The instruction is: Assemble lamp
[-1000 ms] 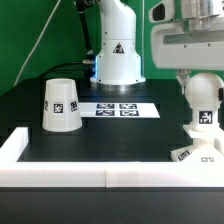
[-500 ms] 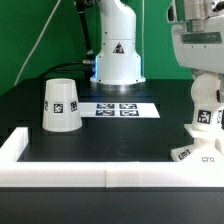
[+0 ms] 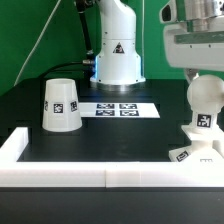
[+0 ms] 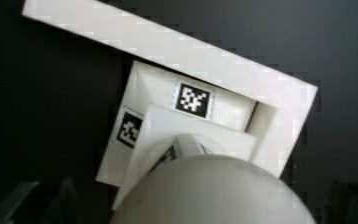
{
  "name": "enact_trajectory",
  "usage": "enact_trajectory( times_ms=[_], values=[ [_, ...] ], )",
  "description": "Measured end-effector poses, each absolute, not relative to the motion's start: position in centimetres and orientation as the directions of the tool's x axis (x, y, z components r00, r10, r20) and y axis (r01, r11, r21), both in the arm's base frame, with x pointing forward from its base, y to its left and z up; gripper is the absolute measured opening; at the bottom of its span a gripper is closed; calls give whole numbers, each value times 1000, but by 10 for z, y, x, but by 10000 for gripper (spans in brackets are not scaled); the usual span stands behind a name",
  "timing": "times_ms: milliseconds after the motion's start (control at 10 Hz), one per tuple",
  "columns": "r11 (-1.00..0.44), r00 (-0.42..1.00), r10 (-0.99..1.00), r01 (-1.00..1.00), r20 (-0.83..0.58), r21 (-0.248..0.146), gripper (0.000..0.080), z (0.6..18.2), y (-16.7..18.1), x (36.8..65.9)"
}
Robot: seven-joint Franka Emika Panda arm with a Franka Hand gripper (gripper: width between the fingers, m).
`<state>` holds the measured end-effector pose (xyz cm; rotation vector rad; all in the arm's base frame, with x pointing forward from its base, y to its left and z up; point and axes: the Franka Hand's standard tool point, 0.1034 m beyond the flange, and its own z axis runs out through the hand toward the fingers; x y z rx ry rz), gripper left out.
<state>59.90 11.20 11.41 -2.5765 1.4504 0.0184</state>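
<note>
The white rounded bulb stands upright between my open fingers at the exterior view's right, its tag facing the camera. It is on the flat square base, which lies in the front right corner against the white wall. In the wrist view the bulb fills the space between my dark fingers, and the tagged base lies beneath it. The gripper is open around the bulb. The tapered shade stands mouth down at the exterior view's left, well apart.
The marker board lies flat mid-table in front of the robot body. A low white wall runs along the front and left edges of the black table. It also shows in the wrist view.
My gripper with the bulb shifted slightly toward the exterior view's right, then came back a little. The shade and base have not moved.
</note>
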Motion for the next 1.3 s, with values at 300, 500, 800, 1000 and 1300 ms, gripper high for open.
enact_trajectory(
  times_ms=[300, 500, 800, 1000, 1300],
  values=[
    [-674, 691, -720, -718, -66, -172, 699, 114, 111, 599],
    [-765, 782, -622, -618, -42, -179, 699, 114, 111, 599],
    [-959, 965, -257, -248, 48, -138, 699, 119, 106, 606],
    [-995, 996, -39, -31, 85, -100, 699, 122, 107, 609],
    [-985, 984, 144, 152, 101, -81, 699, 121, 104, 609]
  ],
)
